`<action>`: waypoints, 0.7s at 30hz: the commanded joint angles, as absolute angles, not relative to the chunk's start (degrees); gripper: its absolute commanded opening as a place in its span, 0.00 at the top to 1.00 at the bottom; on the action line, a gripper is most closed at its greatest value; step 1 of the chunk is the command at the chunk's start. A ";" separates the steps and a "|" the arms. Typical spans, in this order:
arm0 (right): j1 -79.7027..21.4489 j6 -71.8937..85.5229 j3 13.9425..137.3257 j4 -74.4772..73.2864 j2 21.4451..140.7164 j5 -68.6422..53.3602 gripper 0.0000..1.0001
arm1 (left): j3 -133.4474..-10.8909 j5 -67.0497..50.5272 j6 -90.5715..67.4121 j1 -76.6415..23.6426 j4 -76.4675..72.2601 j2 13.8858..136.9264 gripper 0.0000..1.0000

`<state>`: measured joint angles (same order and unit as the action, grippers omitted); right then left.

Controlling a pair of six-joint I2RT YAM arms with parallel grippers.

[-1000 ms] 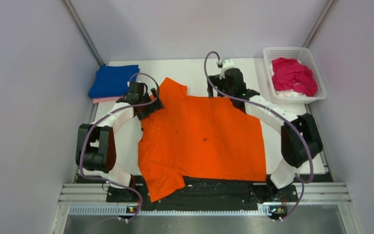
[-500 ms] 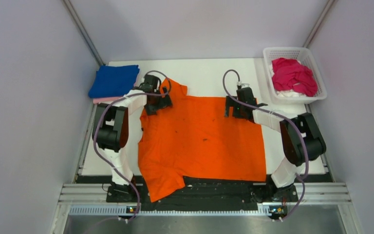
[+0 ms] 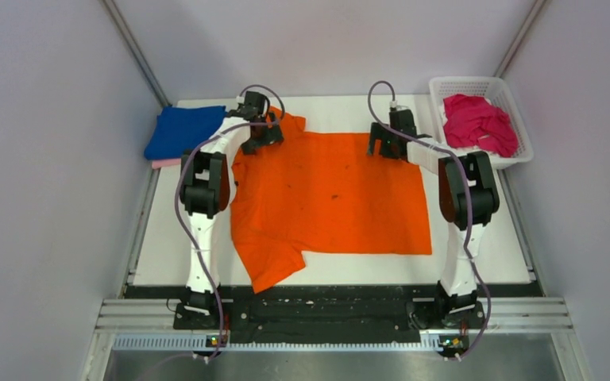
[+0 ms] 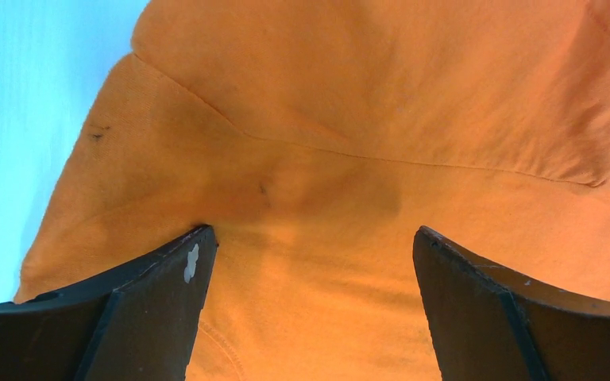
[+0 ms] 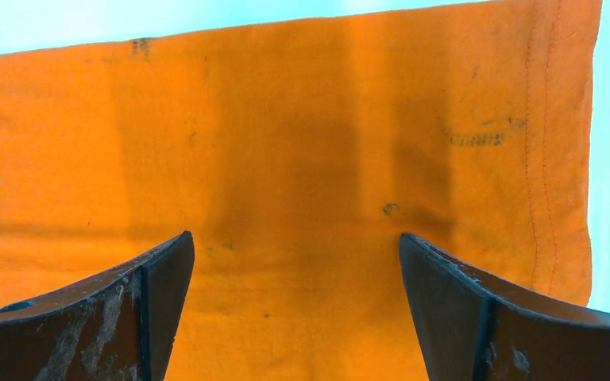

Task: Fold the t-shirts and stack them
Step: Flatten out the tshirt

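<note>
- Both arms have stretched out toward the far side of the white table (image 3: 333,270) since the earlier frame. The bright orange cloth t-shirt (image 3: 341,198) has gone with them. Its near edge hung over the black base rail (image 3: 326,308) then; now nearly the whole shirt lies on the white top, with only the tip of its near-left sleeve still over the rail.
- The orange t-shirt is spread flat in the middle of the table, with its sleeves to the left and its hem edge to the right. A few small dark specks show on it.
- The left gripper (image 3: 264,136) is over the far-left sleeve and shoulder. In the left wrist view its fingers (image 4: 151,317) stand wide apart above the orange cloth, with nothing pinched between them.
- The right gripper (image 3: 384,148) is over the shirt's far-right corner, near the stitched hem. In the right wrist view its fingers (image 5: 127,317) are likewise spread fully, with cloth under the gap and no hold on it.
- Whether any fingertip presses on the cloth cannot be told.
- A royal blue folded cloth shirt (image 3: 184,131) lies at the far-left corner, on top of a pale pink cloth shirt (image 3: 167,163) that shows only as a strip at its near edge.
- A white plastic lattice basket (image 3: 467,80) stands at the far-right corner and holds a crumpled magenta cloth shirt (image 3: 480,123).
</note>
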<state>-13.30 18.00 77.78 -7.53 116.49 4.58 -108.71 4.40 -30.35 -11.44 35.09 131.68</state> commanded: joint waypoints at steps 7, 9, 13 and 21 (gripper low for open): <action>-9.68 14.57 90.73 -15.79 120.08 2.87 0.01 | -127.25 0.28 -27.18 -9.05 35.81 140.13 0.01; -9.74 13.88 90.84 -16.41 115.85 4.20 0.01 | -126.85 -2.49 -26.63 -9.12 35.17 136.57 0.01; -9.78 15.37 83.93 -14.99 102.64 7.28 0.01 | -116.93 -3.15 -25.76 -10.00 33.24 123.94 0.01; -9.71 30.81 49.70 -3.59 67.96 7.42 0.01 | -76.10 3.75 -30.43 -15.45 31.85 88.92 0.01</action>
